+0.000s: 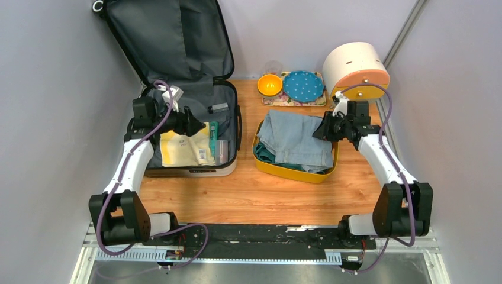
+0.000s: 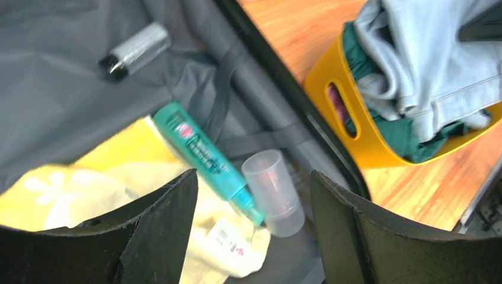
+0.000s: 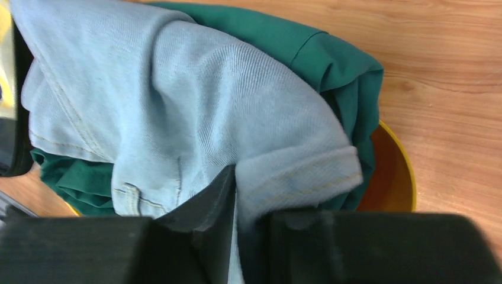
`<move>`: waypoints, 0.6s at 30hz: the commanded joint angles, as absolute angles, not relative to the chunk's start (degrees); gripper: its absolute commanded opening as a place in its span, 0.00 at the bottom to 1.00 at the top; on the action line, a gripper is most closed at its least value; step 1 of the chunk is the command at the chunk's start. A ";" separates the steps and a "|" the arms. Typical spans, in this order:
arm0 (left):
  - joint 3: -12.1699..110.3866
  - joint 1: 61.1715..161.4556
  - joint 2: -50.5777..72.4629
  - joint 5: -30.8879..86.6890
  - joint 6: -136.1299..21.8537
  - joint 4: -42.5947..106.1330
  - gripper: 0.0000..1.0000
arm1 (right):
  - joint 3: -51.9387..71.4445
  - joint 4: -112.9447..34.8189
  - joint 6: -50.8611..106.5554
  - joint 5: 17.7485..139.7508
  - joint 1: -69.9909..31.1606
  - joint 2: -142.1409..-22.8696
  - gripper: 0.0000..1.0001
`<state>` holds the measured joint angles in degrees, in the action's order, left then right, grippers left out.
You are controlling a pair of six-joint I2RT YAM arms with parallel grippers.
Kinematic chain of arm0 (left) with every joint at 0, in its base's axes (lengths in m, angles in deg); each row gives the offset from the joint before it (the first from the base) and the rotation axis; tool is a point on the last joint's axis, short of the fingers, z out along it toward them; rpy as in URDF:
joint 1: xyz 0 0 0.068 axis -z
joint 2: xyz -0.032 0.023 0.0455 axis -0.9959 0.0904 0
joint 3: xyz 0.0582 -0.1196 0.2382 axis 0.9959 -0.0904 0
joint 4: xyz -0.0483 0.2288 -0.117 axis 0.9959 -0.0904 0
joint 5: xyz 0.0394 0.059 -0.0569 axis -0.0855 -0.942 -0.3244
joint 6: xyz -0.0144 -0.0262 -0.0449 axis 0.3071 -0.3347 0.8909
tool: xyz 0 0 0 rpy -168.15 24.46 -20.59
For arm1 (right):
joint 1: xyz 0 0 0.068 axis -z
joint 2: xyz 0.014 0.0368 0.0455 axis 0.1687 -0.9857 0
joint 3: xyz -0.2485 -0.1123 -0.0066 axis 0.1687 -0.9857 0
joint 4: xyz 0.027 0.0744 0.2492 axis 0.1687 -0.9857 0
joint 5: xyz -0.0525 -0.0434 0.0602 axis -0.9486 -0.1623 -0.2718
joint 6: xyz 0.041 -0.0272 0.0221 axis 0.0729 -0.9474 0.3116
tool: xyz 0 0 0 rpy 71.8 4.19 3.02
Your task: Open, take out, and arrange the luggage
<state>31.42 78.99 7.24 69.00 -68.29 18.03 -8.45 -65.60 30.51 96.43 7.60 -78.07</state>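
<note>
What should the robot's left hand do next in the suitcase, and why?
Probably dip down and close on the teal tube. The left gripper hangs open right above it, the tube lies loose on the yellow cloth in the open luggage, and the yellow bin beside it already holds clothes.

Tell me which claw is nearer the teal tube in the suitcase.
Left. The left claw hangs open right above the teal tube inside the suitcase; the right claw is off to the side, letting go of the jeans in the yellow bin.
</note>
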 commanded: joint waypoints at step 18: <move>42.23 78.93 23.41 52.41 -89.61 0.06 0.75 | 6.45 -73.80 19.64 97.62 6.99 -71.03 0.92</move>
<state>36.97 79.03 18.14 45.20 -78.11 0.69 3.26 -75.81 24.30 93.72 7.49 -71.68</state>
